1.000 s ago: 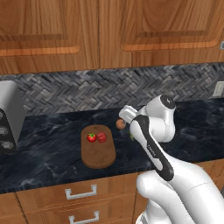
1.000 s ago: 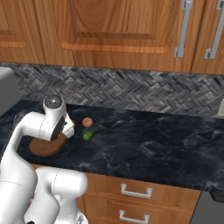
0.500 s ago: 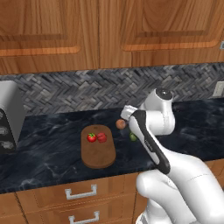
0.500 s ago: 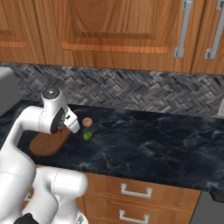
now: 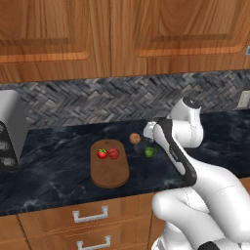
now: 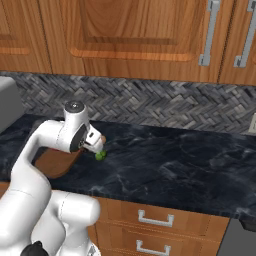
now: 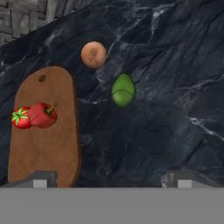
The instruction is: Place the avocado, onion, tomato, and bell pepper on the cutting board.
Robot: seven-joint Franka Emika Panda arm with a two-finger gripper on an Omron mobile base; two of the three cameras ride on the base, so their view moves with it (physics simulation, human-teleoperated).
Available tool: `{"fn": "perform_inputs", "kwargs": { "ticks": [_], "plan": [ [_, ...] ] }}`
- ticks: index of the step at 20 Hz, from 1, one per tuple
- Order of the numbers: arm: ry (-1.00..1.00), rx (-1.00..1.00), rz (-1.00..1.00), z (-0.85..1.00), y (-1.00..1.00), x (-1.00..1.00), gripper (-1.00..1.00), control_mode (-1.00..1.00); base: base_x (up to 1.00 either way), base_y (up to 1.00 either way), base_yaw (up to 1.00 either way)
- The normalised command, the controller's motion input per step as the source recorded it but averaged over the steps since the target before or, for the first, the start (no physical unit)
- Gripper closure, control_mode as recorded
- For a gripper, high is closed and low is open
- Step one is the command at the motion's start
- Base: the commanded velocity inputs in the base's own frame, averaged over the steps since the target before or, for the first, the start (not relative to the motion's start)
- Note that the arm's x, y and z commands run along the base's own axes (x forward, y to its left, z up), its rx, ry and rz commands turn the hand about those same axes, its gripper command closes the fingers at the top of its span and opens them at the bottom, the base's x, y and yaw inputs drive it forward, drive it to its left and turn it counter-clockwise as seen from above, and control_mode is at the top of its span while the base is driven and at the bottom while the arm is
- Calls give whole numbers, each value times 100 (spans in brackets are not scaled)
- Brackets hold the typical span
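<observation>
Cutting board carries the tomato and bell pepper, touching side by side. I note the avocado and onion on the dark counter beside the board (near each other, apart). My gripper hangs above, jaws spread wide, holding nothing.

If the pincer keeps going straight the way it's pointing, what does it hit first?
Probably the bare dark countertop, just short of the avocado; depth is hard to judge. The open pincer holds nothing.
</observation>
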Motion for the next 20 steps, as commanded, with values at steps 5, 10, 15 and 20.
{"fn": "perform_inputs", "kwargs": {
  "ticks": [5,10,15,20],
  "plan": [
    [7,0,6,-18,-4,28,-100,-100,0,0,0],
    [12,0,0,-19,0,41,-100,-100,0,0,0],
    [10,0,0,-12,0,23,-100,-100,0,0,0],
    [12,-1,0,-31,0,26,-100,-100,0,0,0]
  ]
}}
